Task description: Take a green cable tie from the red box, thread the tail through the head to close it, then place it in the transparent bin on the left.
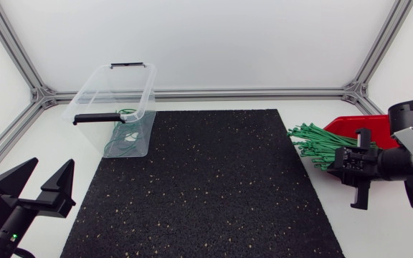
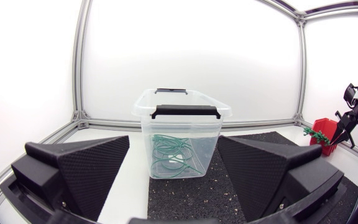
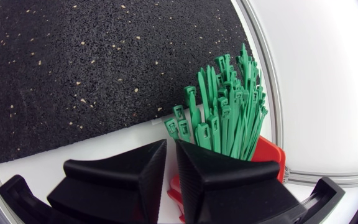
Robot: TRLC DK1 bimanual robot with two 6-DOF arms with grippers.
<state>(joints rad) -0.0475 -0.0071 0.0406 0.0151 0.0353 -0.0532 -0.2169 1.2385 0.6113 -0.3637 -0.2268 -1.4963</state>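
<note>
**At the table's right edge: right gripper poised at the tie bundle**

At the right edge, the red box (image 1: 357,123) holds a thick bundle of green ties (image 1: 314,143), which spill leftward out of it toward the mat (image 1: 206,186). The right gripper (image 3: 171,146) hangs just beside the bundle on its near side. Its fingers are drawn almost together, with only a thin slit between them and nothing in it. From the wrist view, several square heads lie closest to the fingertips and the tails point away.

No tie is lifted yet, so the step in hand is, I judge, picking one out. The fingers would have to part first, since they cannot take a tie as they stand. The ties are packed and crossed, so the cleanest target is probably a head standing a little proud at the bundle's mat-side fringe, where a neighbour is less likely to come along. Gripping just behind the head would leave the tail free for threading. A slow lift would let tangled ties slide off rather than drag the bundle out of the box.

The left gripper (image 1: 52,163) sits at the near left, fingers spread wide and empty, facing the bin (image 1: 95,82) at the far left. A few looped ties already lie in the bin.
</note>
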